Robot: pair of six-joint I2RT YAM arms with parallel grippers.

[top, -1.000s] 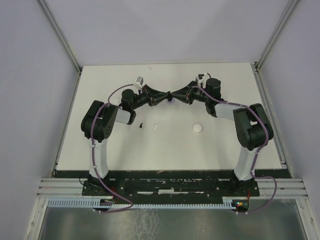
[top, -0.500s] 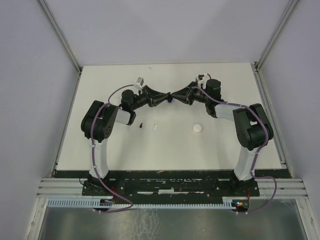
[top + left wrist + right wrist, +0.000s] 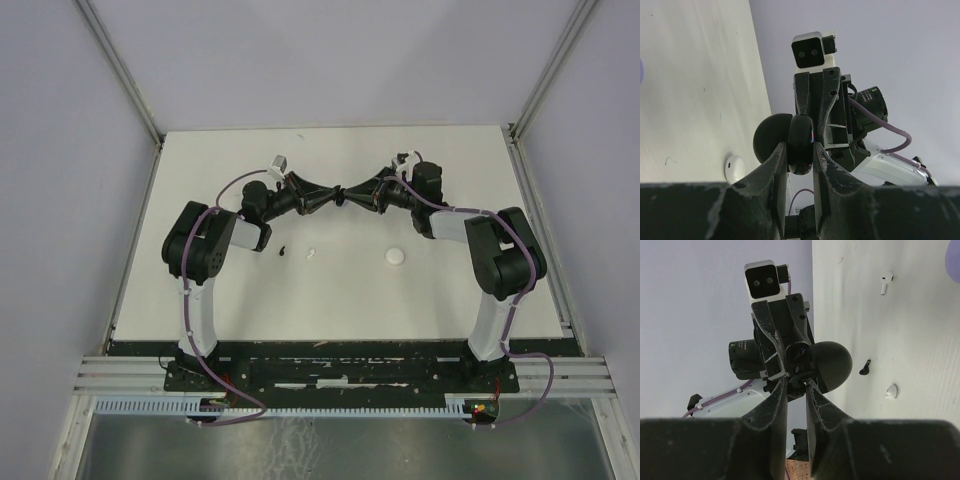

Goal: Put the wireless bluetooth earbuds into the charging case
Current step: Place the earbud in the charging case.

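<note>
In the top view my two grippers meet tip to tip above the middle of the table. My left gripper (image 3: 800, 145) (image 3: 333, 196) is shut on the black round charging case (image 3: 800, 137), whose lid (image 3: 771, 137) stands open. My right gripper (image 3: 796, 384) (image 3: 350, 192) is shut on a small dark piece, seemingly a black earbud, pressed at the case's open face (image 3: 801, 354). A black earbud (image 3: 866, 367) (image 3: 284, 250) and a white earbud (image 3: 891, 391) (image 3: 311, 254) lie on the table. Another white earbud (image 3: 885, 282) lies farther off.
A white round disc (image 3: 397, 257) (image 3: 733, 168) lies on the table in front of the right arm. A lilac shape (image 3: 954, 252) shows at the edge of the right wrist view. White walls enclose the table on the left, right and back.
The joined grippers with the case have stayed almost in place, and the right wrist has turned a little. The lilac spot beneath them no longer shows.
</note>
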